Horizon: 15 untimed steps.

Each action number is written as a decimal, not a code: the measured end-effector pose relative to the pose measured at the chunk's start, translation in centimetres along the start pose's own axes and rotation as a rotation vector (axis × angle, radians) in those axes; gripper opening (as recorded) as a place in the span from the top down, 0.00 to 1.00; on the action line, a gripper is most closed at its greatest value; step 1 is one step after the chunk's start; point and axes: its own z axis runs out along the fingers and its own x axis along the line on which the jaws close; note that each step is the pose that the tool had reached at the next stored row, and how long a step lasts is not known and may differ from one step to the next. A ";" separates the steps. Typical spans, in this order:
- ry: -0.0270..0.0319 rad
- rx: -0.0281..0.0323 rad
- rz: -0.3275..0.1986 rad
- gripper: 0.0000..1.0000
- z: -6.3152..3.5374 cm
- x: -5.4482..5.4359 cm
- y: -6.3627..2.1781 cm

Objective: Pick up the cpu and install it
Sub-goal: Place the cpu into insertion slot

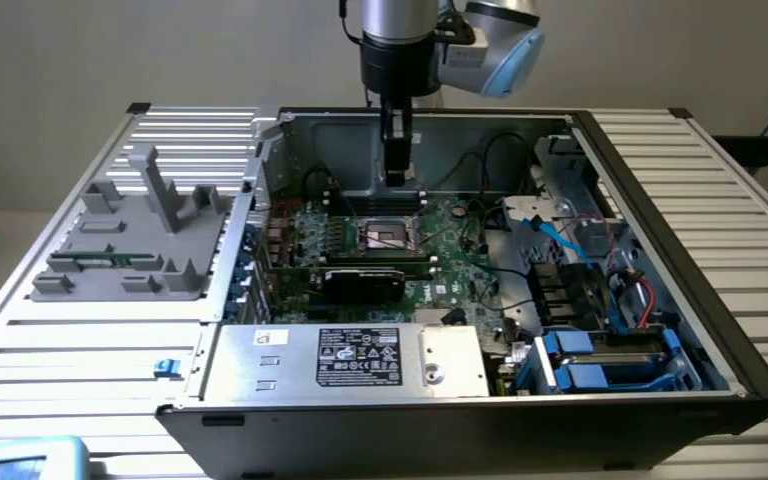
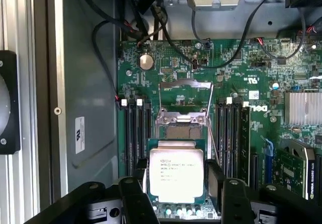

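- Wrist view, nearest the camera: I find the gripper (image 2: 178,173) clenched on the cpu (image 2: 176,169), with one dark finger (image 2: 140,176) against each of two opposite edges of the chip.
- The cpu sits flat in the grip. Its silvery top faces the camera and a thin tan-green rim runs round it (there are printed lines on top, which I cannot read).
- Just beyond the chip lies the socket (image 2: 180,131), uncovered, with its hinged metal frame (image 2: 183,117) swung open.
- Rows of memory slots (image 2: 136,133) flank the socket on the green motherboard (image 2: 236,83).
- Farther off I note a coin cell (image 2: 146,61), with black cables (image 2: 216,63) looping across the board to the case wall.
- Exterior view, nearest: a power supply (image 1: 344,360) with a white-and-black label closes the near end of the open computer case (image 1: 704,330).
- Blue drive brackets (image 1: 584,360) sit beside the power supply, toward the exterior view's right.
- Next inward is a black expansion card (image 1: 364,282), lying just in front of the socket (image 1: 391,235).
- The gripper (image 1: 395,178) hangs inside the case with its fingertips clear above the board, over the socket's far side. I cannot make out the chip from this angle.
- The arm (image 1: 418,40) rises straight up from the gripper.
- A grey tray (image 1: 131,240) rests on the slatted table (image 1: 704,190), outside the case on the exterior view's left and well apart from the gripper.
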 end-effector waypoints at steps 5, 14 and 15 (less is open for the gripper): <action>-0.0003 -0.0005 0.010 0.45 0.87 -0.7 -0.03; -0.0014 -0.0021 0.042 0.45 2.45 -1.7 -0.06; -0.0015 -0.0023 0.046 0.45 2.63 -1.8 -0.07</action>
